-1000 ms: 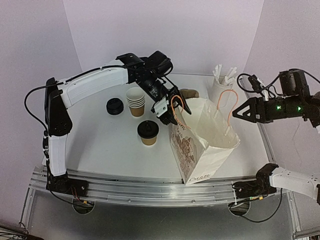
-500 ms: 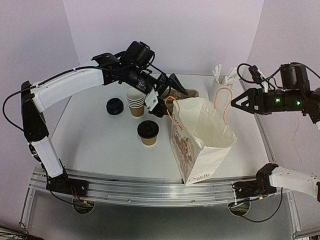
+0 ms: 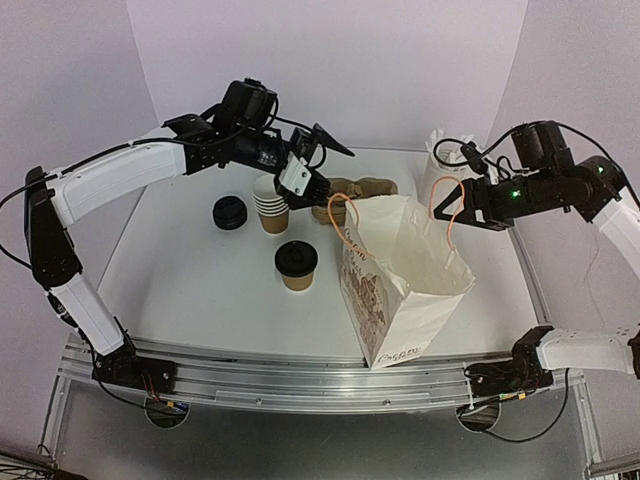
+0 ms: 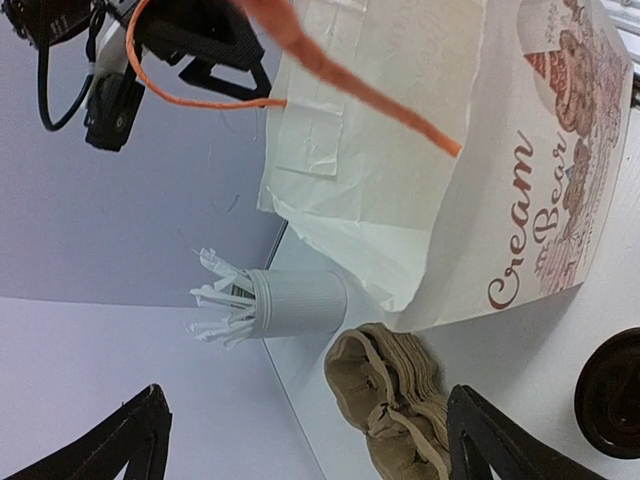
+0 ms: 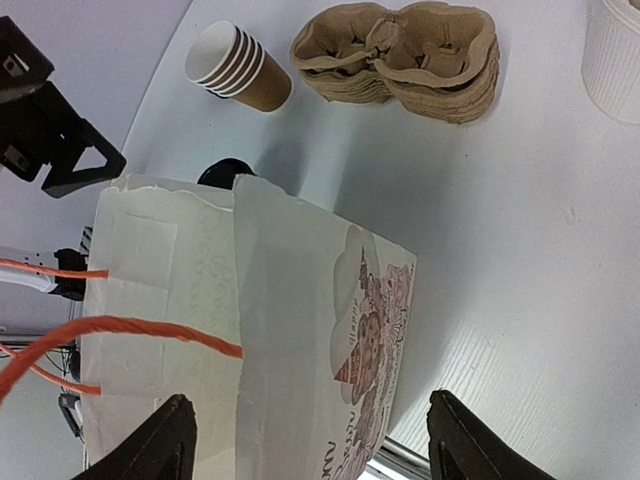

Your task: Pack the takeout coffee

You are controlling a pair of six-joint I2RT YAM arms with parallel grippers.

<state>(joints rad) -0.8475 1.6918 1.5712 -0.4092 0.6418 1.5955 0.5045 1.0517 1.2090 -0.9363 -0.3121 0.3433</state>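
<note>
Pale lilac walls (image 3: 330, 60) enclose a white worktop (image 3: 200, 290), evenly lit, with a metal rail (image 3: 300, 378) along its front.

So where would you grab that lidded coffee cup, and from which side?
Around the brown paper wall of the takeout coffee, just under the black lid, coming in level from its left. It stands upright and round, and the paper bag stands close on its right.
</note>
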